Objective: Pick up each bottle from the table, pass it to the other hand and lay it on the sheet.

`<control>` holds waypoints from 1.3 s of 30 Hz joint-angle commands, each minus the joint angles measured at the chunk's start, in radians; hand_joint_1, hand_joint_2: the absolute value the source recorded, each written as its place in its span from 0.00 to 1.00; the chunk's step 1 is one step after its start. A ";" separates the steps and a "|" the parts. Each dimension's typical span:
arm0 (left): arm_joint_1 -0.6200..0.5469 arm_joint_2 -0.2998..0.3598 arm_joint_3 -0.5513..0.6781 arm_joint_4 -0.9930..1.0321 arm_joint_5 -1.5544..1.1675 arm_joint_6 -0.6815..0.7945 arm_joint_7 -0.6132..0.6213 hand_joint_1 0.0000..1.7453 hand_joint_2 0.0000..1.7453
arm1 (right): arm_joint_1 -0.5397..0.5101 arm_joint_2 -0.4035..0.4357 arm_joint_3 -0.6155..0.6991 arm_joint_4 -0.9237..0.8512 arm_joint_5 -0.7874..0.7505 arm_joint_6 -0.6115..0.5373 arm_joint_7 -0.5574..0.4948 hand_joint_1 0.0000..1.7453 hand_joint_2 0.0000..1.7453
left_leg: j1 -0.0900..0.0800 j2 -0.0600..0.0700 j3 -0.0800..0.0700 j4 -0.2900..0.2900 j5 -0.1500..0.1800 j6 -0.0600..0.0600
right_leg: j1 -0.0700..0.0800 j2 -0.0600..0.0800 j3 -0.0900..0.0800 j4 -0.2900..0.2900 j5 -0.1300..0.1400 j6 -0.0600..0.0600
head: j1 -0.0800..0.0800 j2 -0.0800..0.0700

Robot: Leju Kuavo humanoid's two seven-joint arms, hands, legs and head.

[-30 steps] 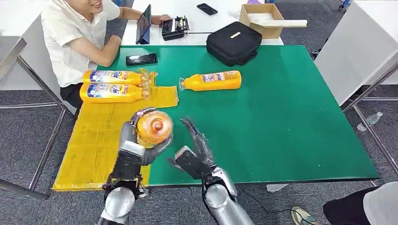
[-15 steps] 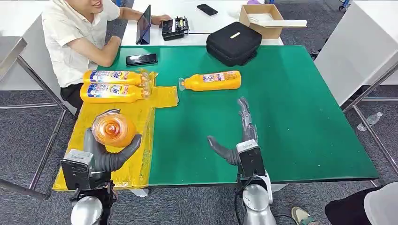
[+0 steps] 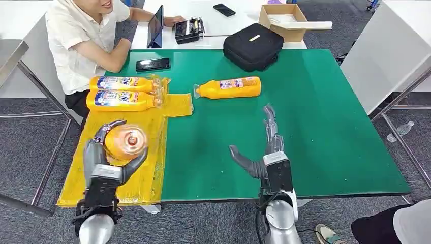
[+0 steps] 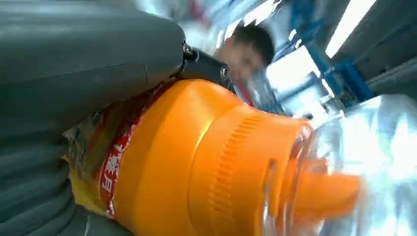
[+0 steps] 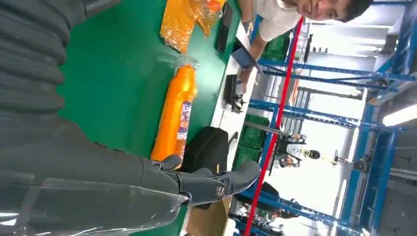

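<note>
My left hand [image 3: 104, 165] grips an orange bottle [image 3: 124, 143] above the yellow sheet [image 3: 106, 152], cap end toward the camera. The left wrist view shows that bottle [image 4: 196, 162] with its clear cap, wrapped by my left hand [image 4: 74, 69]. Two orange bottles [image 3: 122, 92] lie side by side at the sheet's far end. One more orange bottle [image 3: 229, 87] lies on the green table [image 3: 315, 127], and in the right wrist view this bottle [image 5: 176, 118] lies beyond the fingers. My right hand [image 3: 264, 152] is open over the green top, fingers straight, holding nothing.
A person in a white shirt [image 3: 81, 40] sits at the far left corner beside a phone [image 3: 153, 64]. A black bag [image 3: 252, 46] rests on the table's far edge. A cardboard box [image 3: 284, 20] and a tablet [image 3: 155, 25] stand on the white table behind.
My left hand has carried the bottle left from the sheet's edge to above the sheet. My right hand has moved right and kept its fingers open.
</note>
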 commanded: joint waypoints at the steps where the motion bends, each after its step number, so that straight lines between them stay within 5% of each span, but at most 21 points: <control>1: -0.046 0.029 -0.058 0.109 -0.397 0.138 0.075 1.00 1.00 | -0.042 -0.018 -0.015 0.052 0.008 -0.018 -0.002 0.00 1.00 | 0.001 0.000 0.004 -0.001 -0.001 0.000 | 0.001 -0.001 0.005 -0.001 -0.001 -0.003 | 0.000 0.000; 5: -0.085 0.056 -0.087 0.249 -0.651 0.160 0.186 1.00 1.00 | -0.063 -0.021 -0.024 0.110 0.012 -0.024 -0.003 0.00 1.00 | 0.000 -0.001 0.005 -0.002 0.000 0.000 | 0.001 -0.002 0.005 -0.002 -0.001 -0.004 | 0.000 0.000; 18: -0.093 0.065 -0.090 0.273 -0.687 0.140 0.208 1.00 1.00 | -0.061 -0.020 -0.029 0.111 0.013 -0.025 -0.004 0.00 1.00 | 0.001 0.001 0.006 -0.001 -0.001 0.000 | 0.001 -0.001 0.006 -0.002 -0.001 -0.004 | 0.000 0.000; 31: -0.220 0.131 -0.068 0.788 -0.713 0.059 0.224 1.00 1.00 | -0.089 -0.022 -0.030 0.193 -0.020 -0.008 -0.066 0.00 1.00 | 0.000 0.000 0.005 -0.003 0.000 0.000 | 0.000 -0.001 0.006 -0.003 0.000 -0.002 | 0.000 0.000; 39: -0.279 0.106 -0.038 0.874 -0.743 0.022 0.269 1.00 1.00 | -0.092 -0.024 -0.035 0.227 -0.020 -0.007 -0.067 0.00 1.00 | 0.001 0.000 0.006 -0.002 -0.001 0.000 | 0.001 -0.002 0.007 -0.002 -0.001 -0.004 | 0.000 0.000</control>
